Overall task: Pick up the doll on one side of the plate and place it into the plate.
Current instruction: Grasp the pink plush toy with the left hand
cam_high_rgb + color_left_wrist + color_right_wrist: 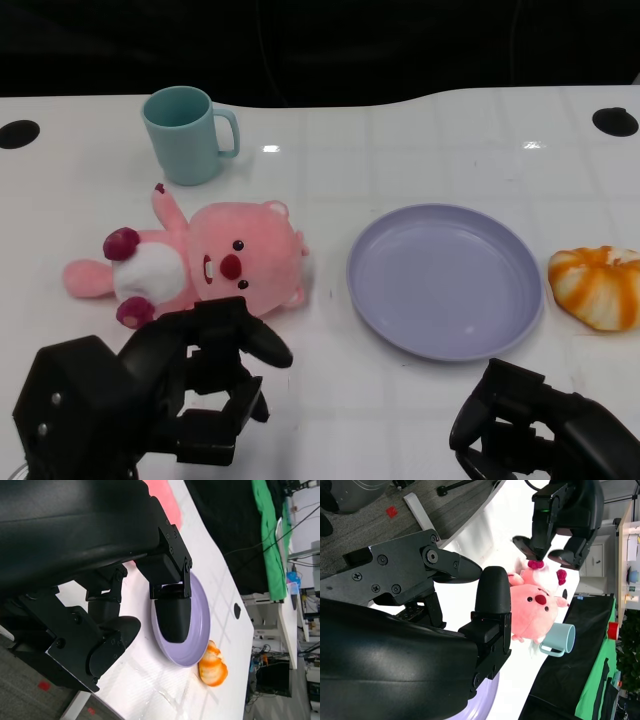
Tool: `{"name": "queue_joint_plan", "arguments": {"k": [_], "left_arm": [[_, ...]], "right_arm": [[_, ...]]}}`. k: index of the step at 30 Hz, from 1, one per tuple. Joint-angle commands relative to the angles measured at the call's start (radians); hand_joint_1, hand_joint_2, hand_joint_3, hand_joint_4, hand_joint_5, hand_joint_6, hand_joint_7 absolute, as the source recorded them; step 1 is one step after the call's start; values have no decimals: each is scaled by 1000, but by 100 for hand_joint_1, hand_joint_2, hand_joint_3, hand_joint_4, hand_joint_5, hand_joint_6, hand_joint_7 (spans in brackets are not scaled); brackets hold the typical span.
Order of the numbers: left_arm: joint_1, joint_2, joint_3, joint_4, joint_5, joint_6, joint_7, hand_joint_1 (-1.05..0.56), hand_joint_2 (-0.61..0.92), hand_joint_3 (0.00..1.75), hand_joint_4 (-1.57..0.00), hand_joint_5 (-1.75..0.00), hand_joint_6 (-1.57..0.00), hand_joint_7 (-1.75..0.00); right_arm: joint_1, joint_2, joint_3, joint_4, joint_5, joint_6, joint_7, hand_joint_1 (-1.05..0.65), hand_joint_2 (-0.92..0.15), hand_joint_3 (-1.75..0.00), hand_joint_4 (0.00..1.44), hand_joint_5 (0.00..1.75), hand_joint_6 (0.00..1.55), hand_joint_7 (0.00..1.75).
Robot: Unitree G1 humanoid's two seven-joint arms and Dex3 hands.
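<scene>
Evidently the task stands at its opening stage. The pink doll (200, 265) lies on its back on the white tabletop (420, 150), to one side of the lavender plate (445, 280) and clearly apart from it, with nothing yet resting in the plate. The left hand (205, 385) is just beside the doll's lower edge on the robot's side, fingers spread and holding nothing; the head view shows one finger (262, 345) extending to the right just below the doll's head, and whether it touches the plush cannot be told. In the right wrist view the same hand (560, 520) appears above the doll (535, 607), fingertips near its dark pink paws, again without a closed grasp. The right hand (545, 430) hovers near the plate's near rim, fingers closed and empty. A teal mug (187, 133) stands behind the doll, and an orange-and-white striped object (597, 285) lies on the plate's far side; neither belongs to the task. Judged from this layout, nothing of the transfer is done: closing on the doll, lifting it, carrying it across to the plate and releasing it all remain. The approach of the left hand is still under way.
</scene>
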Motion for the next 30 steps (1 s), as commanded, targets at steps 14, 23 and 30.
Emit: {"name": "queue_joint_plan", "arguments": {"k": [14,23,30], "left_arm": [[-70,100,42,-99,235,-96,61,-36,92,15,-43,-82,-60,-13],[-152,233,3,-130,553,-22,50,-54,92,8,-21,-64,-44,-2],[-235,304,-68,-104,823,31,17,-65,92,5,-7,-52,-34,0]], "right_arm": [[10,-11,-12,-26,15,7,3,-22,-85,-67,65,175,44,167],[15,-10,-17,-25,21,3,6,-22,-85,-66,65,175,44,167],[16,-8,-19,-25,22,2,6,-24,-86,-66,65,175,44,167]]}}
